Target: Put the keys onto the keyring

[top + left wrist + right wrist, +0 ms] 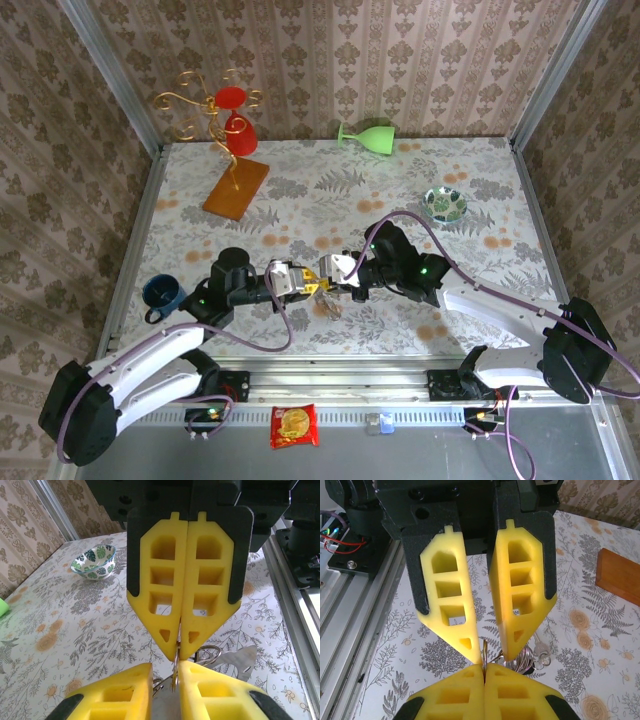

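Overhead view: both arms reach in from the bottom corners, and their tips meet just below the middle of the frame, over the floral table [470, 160].

Right gripper [179, 647]: the yellow fingers are pressed flat together with no gap down their length. The thin brass-coloured edge of the keyring [484, 652] comes out from between the tips. The claw is clamped on it and holds it on edge.

Left gripper [492, 647]: the fingers stand a narrow gap apart, one on each side of the ring's edge, tip to tip with the right gripper. In the left wrist view, bare cloth shows between the ring and the finger on the frame's left. On the other side I cannot judge contact. The claw straddles the ring and has not closed on it.

Bundle of silver wire loops [525, 657]: it sits just beside the meeting tips, lower centre-right of the right wrist view. A small silver piece is touching it. In the left wrist view a flat grey metal piece [240, 660] lies just right of the loops. I cannot tell whether the keys are among these.

Elsewhere in the overhead view:
- Blue cup [162, 292], left of centre, near the left arm.
- Green-patterned dish [444, 203], upper right.
- Green goblet [368, 135] on its side, top centre.
- Wooden base [237, 188] with a gold wire stand, upper left.
- Snack packet [295, 425], bottom centre.
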Available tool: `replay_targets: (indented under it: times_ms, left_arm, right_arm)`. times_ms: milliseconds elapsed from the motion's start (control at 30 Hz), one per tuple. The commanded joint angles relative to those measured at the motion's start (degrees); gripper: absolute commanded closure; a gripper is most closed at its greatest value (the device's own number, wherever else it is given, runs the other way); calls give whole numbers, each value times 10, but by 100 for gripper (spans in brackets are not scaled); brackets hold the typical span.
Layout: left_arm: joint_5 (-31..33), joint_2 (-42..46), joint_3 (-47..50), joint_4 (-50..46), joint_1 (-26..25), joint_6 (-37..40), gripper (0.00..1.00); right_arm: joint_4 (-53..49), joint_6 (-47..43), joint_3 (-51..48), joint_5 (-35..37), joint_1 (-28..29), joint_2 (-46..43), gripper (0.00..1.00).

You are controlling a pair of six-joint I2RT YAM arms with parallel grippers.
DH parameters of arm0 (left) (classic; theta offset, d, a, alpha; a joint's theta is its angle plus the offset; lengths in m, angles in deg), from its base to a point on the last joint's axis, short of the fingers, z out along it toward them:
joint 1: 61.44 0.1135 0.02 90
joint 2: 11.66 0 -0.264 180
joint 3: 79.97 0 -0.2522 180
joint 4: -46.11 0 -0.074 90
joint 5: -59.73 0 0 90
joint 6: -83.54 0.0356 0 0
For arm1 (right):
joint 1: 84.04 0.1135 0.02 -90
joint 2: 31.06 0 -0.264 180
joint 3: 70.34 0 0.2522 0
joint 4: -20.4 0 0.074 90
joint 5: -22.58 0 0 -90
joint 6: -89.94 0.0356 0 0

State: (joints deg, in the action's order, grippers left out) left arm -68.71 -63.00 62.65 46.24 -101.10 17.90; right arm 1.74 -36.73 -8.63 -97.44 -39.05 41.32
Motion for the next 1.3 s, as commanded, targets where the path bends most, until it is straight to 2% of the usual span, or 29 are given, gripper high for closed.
replay_targets:
  times_ms: [0,100,367,667,767,800,967,1100,1267]
  left_arm:
    - [-17,-6,3,12,1,-7,79]
    - [-17,-10,1,13,2,-5,82]
    - [-30,-13,-6,28,1,-10,99]
    - [-21,10,-6,50,2,-20,100]
    - [-4,20,-9,38,2,-14,100]
    - [4,24,-10,31,2,-12,100]
    - [57,49,-29,-28,2,-6,100]
    - [113,77,-53,-93,6,-9,100]
    - [198,126,-74,-172,19,-29,100]
  right_arm:
    - [17,10,13,-24,0,1,100]
    - [17,11,14,-27,0,2,100]
    - [17,20,22,-31,1,12,100]
    - [-2,22,25,-1,0,4,99]
    - [4,24,16,16,-3,-8,75]
    - [8,29,12,19,-7,-16,71]
    - [31,72,-12,29,-30,-62,66]
    - [36,109,-30,84,-36,-84,62]
    - [17,190,-27,142,-31,-64,62]
